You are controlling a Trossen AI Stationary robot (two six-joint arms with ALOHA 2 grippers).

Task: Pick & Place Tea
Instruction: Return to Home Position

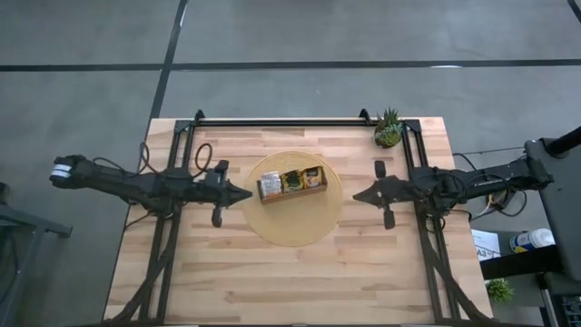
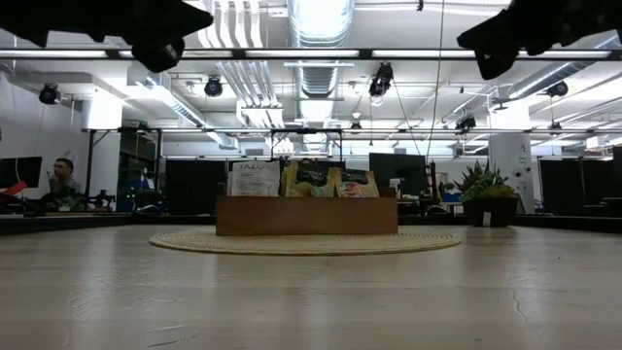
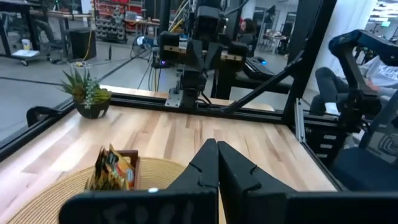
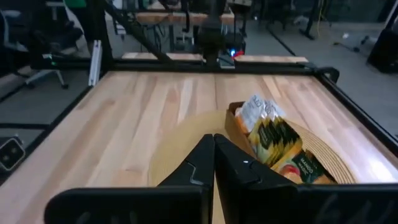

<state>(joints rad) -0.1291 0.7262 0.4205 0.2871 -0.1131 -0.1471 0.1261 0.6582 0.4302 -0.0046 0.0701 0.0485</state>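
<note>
The tea sachets [image 1: 292, 182] stand upright in a brown wooden tray [image 2: 306, 216], white at the left, yellow-green in the middle, orange at the right. The tray rests on a round woven mat [image 1: 292, 199] at the table's middle. My left gripper [image 1: 247, 193] hovers shut just left of the mat, pointing level at the tray. My right gripper [image 1: 358, 194] hovers shut to the mat's right, pointing toward the tray. In the left wrist view the shut fingers [image 3: 217, 163] show to the right of the sachets [image 3: 112, 169]; in the right wrist view the fingers [image 4: 213, 158] point beside the sachets [image 4: 273, 140].
A small potted plant [image 1: 388, 129] stands at the table's far right corner. Black frame rails [image 1: 281, 121] run along the far edge and down both sides. Bare wood lies in front of the mat toward the near edge [image 1: 290, 282].
</note>
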